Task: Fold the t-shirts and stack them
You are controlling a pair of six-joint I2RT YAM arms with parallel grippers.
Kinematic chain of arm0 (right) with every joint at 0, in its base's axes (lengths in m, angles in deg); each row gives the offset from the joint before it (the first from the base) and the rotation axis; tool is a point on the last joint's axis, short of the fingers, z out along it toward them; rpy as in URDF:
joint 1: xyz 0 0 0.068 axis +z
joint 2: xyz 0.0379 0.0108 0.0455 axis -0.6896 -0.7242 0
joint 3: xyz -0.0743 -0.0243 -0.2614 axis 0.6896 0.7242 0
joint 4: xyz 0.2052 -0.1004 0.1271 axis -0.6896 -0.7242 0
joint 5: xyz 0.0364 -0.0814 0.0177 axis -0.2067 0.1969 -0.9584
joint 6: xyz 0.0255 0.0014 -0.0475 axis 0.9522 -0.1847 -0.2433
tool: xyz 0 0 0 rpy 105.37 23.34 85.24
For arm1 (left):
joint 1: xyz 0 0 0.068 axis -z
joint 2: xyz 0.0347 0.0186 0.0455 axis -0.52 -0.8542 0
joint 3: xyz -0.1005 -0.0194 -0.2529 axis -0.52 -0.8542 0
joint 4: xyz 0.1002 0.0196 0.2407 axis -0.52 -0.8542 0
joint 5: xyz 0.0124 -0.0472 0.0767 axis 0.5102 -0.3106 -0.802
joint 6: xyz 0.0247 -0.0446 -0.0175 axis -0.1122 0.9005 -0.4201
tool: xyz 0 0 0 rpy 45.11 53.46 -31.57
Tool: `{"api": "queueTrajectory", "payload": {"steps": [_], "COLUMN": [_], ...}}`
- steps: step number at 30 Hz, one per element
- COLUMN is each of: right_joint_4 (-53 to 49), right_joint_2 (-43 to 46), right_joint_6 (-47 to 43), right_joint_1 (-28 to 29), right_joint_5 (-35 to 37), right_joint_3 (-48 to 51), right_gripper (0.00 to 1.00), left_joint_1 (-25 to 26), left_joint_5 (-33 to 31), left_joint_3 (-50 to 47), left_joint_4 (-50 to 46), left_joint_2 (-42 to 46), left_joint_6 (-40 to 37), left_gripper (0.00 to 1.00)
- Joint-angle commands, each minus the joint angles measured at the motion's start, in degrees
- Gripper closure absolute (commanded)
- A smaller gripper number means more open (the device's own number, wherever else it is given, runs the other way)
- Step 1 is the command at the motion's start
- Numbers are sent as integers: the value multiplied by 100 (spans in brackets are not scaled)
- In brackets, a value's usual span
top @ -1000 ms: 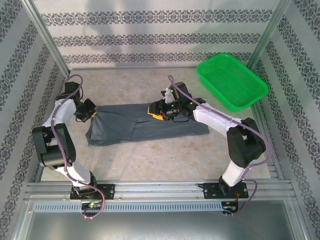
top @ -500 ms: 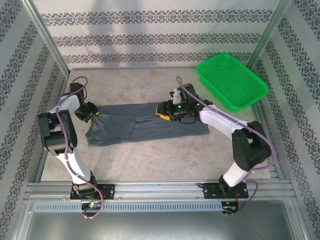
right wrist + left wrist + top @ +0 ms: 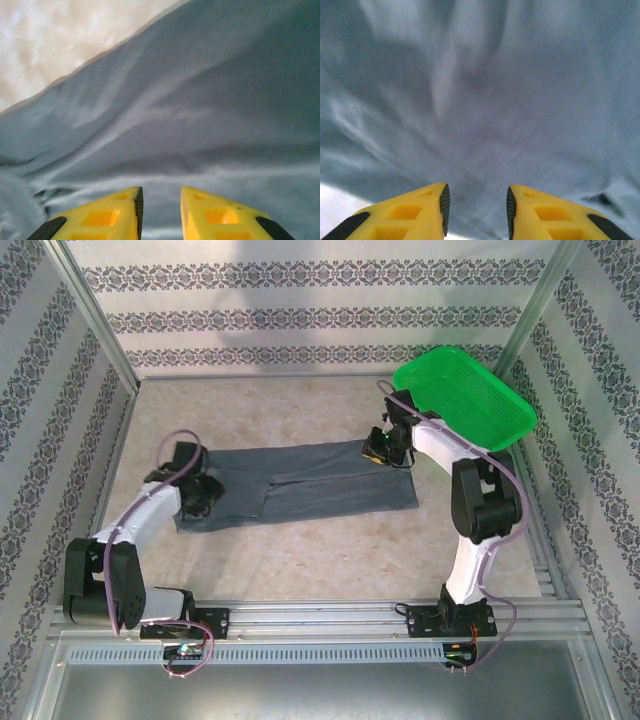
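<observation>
1. I count one pair of trousers (image 3: 300, 485), one basket and two grippers.
2. The pair of trousers is plain slate grey. It lies folded into a long band running left to right across the middle of the table (image 3: 300, 560).
3. Its fabric is soft and limp, with shallow creases running along its length. The edge at its right end is straight.
4. The left gripper (image 3: 476, 200) sits over the trousers' near-left end. It is released, with its yellow fingers and black pads parted above the cloth.
5. The right gripper (image 3: 161, 200) sits at the trousers' far-right corner. It is also released, with a narrow gap between its fingers.
6. The basket (image 3: 465, 400) is bright green plastic mesh and rectangular. It sits at the far right, apart from the trousers.
7. The tabletop is beige and marbled.
</observation>
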Motion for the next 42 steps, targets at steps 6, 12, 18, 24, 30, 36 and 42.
{"api": "queueTrajectory", "payload": {"steps": [6,12,18,24,30,36,42], "right_joint_4": [-1706,-2312,-2257,-1920,-231,901,1568], "right_joint_2": [-1151,-1162,-198,651,1121,1049,2029], "right_joint_6": [-621,-569,-27,799,2721,3930,4255], "right_joint_1": [-69,-36,210,1106,2264,2550,2508], "right_joint_5": [1005,1220,1371,1047,-95,-495,-578], "right_joint_3": [-1149,-988,354,1901,2826,2654,3048], "right_gripper": [70,72,74,74,72,67,49], "left_joint_1": [492,85,-224,-119,288,575,604], "left_joint_5": [-86,44,110,559,1303,1620,972], "left_joint_3": [-655,-218,1248,3649,5600,7424,7322], "left_joint_4": [1099,1155,1282,1128,1500,1392,1302], "left_joint_2": [-496,-1498,-2775,-4559,-6111,-7247,-6273], "left_joint_6": [1918,1352,768,371,487,477,-316], "left_gripper": [62,63,63,63,63,62,51]}}
